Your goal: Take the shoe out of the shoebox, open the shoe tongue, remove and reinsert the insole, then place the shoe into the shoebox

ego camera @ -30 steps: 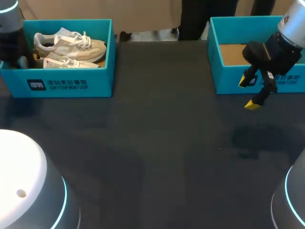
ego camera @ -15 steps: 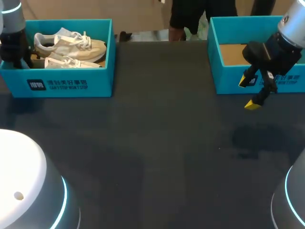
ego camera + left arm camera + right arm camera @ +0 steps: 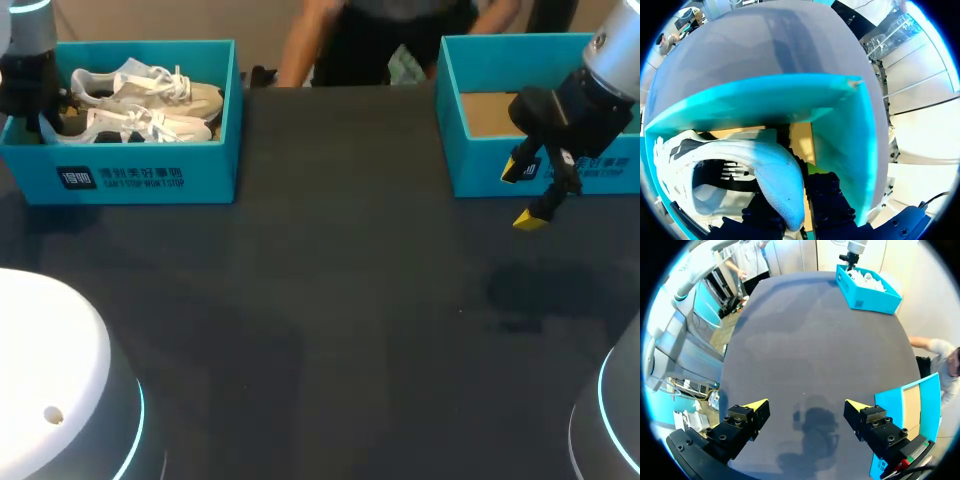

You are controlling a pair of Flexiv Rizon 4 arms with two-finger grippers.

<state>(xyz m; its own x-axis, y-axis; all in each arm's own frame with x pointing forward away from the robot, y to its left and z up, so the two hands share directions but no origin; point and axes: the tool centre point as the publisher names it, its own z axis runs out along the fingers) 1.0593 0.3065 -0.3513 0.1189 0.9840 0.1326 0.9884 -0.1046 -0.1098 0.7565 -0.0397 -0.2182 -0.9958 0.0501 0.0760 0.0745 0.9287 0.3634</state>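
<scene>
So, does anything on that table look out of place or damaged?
Barely. The shoebox looks slightly scuffed at one rim corner. Otherwise both shoes lie inside it, the left gripper clamped on the heel of one shoe.

Teal shoebox [image 3: 140, 175] with black print. Cream-white shoe [image 3: 135, 125], white laces. Plain dark grey table [image 3: 340, 300]. Teal second box [image 3: 470, 165], brown cardboard floor. Black right gripper [image 3: 520, 195], yellow tips.

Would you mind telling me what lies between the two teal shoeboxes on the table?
Nothing: the head view shows only bare dark table between the shoebox holding the shoes and the other shoebox.
</scene>
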